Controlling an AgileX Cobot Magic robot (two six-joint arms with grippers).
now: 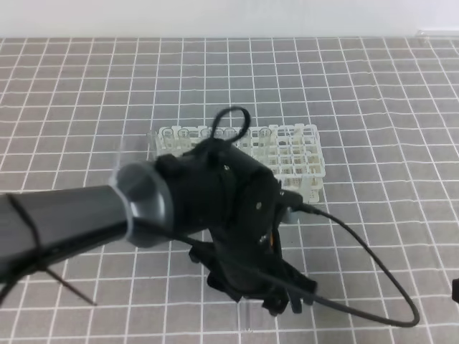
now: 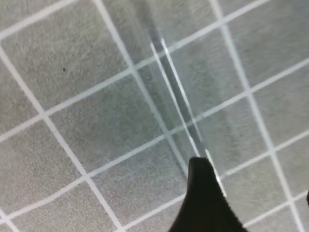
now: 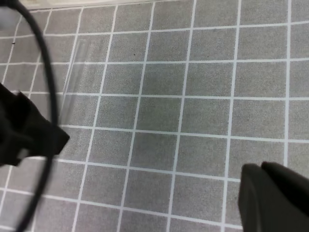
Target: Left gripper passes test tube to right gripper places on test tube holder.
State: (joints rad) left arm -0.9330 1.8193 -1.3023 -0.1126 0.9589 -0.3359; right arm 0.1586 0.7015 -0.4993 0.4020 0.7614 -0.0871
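Left gripper (image 1: 269,297) low over the grid mat (image 1: 373,107), near centre; its bulky wrist blocks the near-left part of the test tube holder (image 1: 297,154) behind it. Test tube (image 2: 181,108) lies flat on the mat by one black fingertip (image 2: 205,193); touching or gripped, cannot tell. Right gripper (image 3: 273,195) shows both fingers close together, nearly or fully shut. Black cable (image 1: 373,276) loops to the right.
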